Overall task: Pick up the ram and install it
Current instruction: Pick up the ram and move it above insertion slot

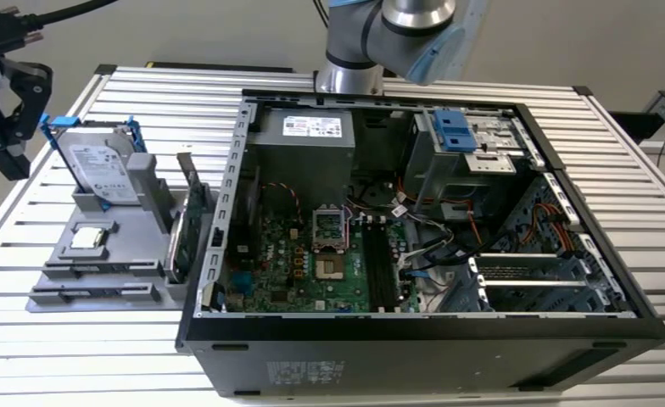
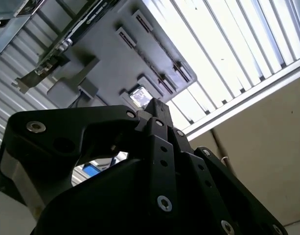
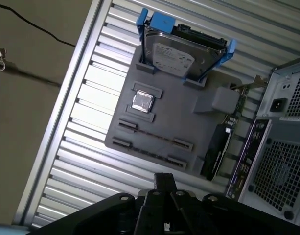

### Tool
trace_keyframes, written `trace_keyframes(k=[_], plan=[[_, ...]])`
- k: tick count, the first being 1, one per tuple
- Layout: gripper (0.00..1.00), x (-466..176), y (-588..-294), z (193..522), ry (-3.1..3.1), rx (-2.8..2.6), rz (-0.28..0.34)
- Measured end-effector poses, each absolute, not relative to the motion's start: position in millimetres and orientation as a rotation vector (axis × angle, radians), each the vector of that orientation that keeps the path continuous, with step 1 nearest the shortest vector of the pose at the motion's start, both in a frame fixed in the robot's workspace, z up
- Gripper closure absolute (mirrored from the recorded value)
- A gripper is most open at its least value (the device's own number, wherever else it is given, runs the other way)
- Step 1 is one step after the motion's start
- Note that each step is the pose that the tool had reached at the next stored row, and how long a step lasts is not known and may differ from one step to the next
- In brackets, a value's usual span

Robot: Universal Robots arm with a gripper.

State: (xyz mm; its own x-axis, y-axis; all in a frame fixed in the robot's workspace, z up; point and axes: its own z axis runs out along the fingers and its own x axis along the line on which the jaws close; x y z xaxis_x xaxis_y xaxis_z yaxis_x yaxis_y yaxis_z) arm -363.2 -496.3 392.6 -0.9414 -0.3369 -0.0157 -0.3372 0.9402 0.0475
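Note:
My gripper [image 1: 13,161] hangs at the exterior view's far left, above the table's edge and beside the hard drive [image 1: 95,170]. Its black fingertips [image 3: 164,178] meet with nothing between them, as the second wrist view also shows for the gripper [image 2: 157,105]. Below it lies the grey parts holder [image 3: 189,127]. A thin dark strip [image 3: 154,137] runs between the holder's front slot stands; I cannot tell whether this is the ram. The open computer case [image 1: 423,326] lies flat, with the motherboard's long dark memory slots [image 1: 376,263] exposed.
The holder carries a silver hard drive in a blue bracket [image 3: 181,54], a small square chip [image 3: 142,102] and an upright expansion card [image 1: 193,216]. The arm's base [image 1: 349,51] stands behind the case. The ribbed metal table [image 1: 72,356] ends close to the gripper.

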Motion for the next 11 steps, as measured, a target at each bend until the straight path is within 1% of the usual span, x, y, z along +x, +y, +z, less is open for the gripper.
trace_keyframes(k=[11], plan=[[1.00,-363.3,-496.3,392.6,3.077,-0.597,0.078]])
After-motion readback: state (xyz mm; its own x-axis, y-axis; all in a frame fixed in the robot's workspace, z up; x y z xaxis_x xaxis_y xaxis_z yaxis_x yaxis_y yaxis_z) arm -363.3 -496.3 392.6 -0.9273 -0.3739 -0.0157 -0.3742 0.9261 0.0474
